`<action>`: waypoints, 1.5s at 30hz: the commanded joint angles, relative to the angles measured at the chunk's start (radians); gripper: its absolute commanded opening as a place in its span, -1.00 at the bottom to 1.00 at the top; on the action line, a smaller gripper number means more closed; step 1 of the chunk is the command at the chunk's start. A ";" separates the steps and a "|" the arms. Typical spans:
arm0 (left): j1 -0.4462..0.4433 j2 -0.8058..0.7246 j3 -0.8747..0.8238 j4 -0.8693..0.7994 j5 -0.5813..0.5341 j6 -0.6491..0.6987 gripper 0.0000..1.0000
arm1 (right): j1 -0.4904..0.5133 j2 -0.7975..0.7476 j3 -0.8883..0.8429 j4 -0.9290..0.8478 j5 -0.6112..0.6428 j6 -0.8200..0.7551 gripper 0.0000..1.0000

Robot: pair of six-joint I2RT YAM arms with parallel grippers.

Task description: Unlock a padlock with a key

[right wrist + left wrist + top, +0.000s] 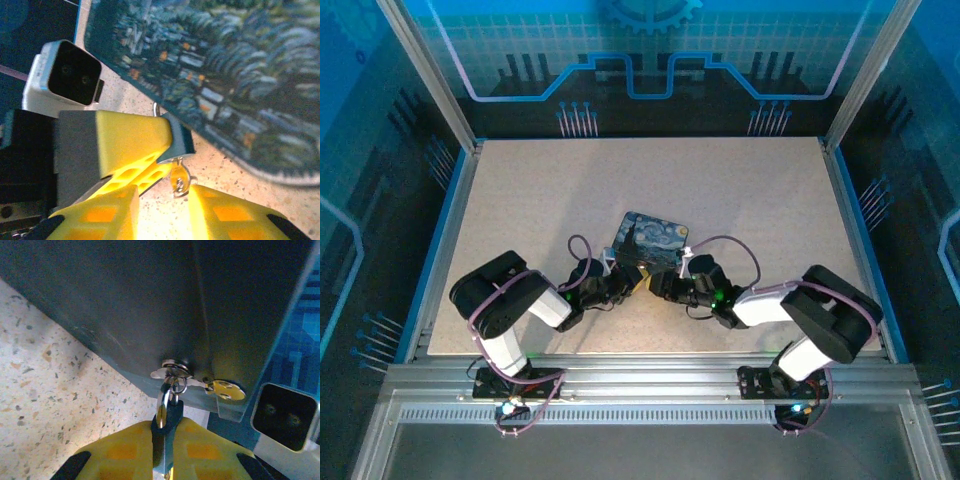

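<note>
Here, low over the speckled worktop (40, 390), the left pincer (166, 440) is clamped on the padlock (179, 139), yellow fingers pressed to both sides of its dark body. The thin shackle (163, 399) runs up through a small ring at the near edge of the painted tin (655, 238). The key (179, 180) hangs at the padlock's lower end. The right pincer (165, 210) stands with its fingers apart, either side of that key.

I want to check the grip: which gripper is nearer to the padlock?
Left. The left gripper is shut on the padlock; the right gripper is open, close beside it.
</note>
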 commanded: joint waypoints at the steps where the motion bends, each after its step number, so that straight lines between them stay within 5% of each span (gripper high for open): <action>1: -0.015 -0.051 0.002 -0.030 -0.022 0.007 -0.94 | -0.001 -0.104 -0.025 -0.109 0.060 -0.108 -0.24; 10: -0.038 -0.158 0.050 -0.191 -0.043 -0.032 -0.98 | 0.093 -0.426 0.019 -0.496 0.317 -0.708 0.11; 24: -0.057 -0.353 0.123 -0.487 -0.080 -0.025 -1.00 | 0.312 -0.431 -0.002 -0.391 0.564 -1.328 0.30; 45: -0.066 -0.394 0.128 -0.532 -0.099 -0.039 -1.00 | 0.335 -0.211 0.076 -0.205 0.615 -1.419 0.03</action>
